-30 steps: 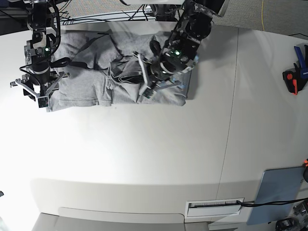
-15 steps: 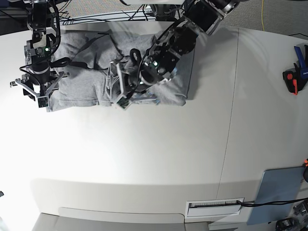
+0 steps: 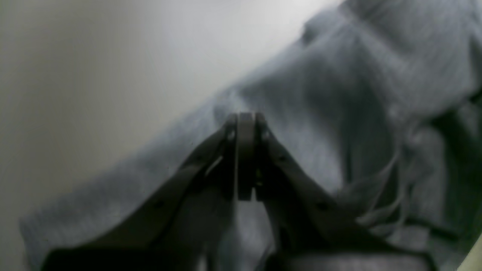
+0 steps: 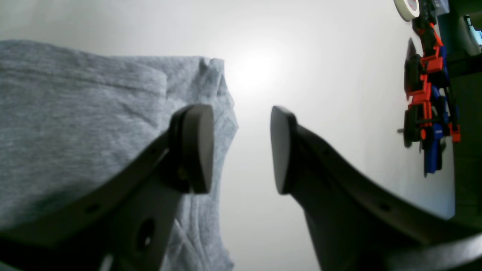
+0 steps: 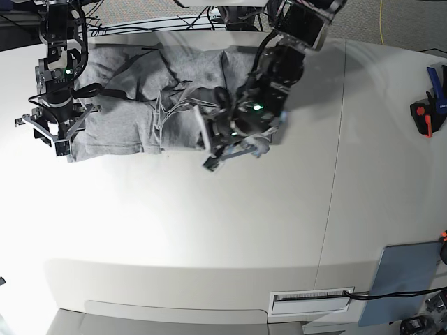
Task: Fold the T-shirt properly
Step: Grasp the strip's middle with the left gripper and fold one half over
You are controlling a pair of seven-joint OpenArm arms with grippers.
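- Nearest, at 5 o'clock in the base view, a white box with slots (image 5: 311, 304) sits at the lower edge, and a black cable (image 5: 398, 294) runs from it toward 4 o'clock.
- At 4 o'clock lies a flat blue-grey panel (image 5: 399, 276), under that cable.
- Farther off, the grey T-shirt (image 5: 119, 125) spreads over the white table (image 5: 181, 216) from about 10 o'clock to 1 o'clock. It is bunched, with loose folds and ridges in its middle.
- The left gripper (image 3: 246, 122), near the middle toward 12 o'clock, is over the shirt. Its jaws are narrow, 2 black fingertips drawn together. Whether they touch the cloth, I cannot tell.
- The right gripper (image 4: 239, 150) is between 9 and 10 o'clock, at the shirt's outer end. Its jaws are wide apart with nothing between them gripped: in its wrist view, 1 finger overlaps the cloth and the other shows against the table.
- That same wrist view has red, blue and black clamps (image 4: 429, 94) at 2 o'clock, with a white ring (image 4: 408, 7) just beside them.
- Between 2 and 3 o'clock in the base view is a red and blue clamp (image 5: 429, 112).
- Farthest, black wires (image 5: 160, 26) trail behind the shirt at 11 o'clock.
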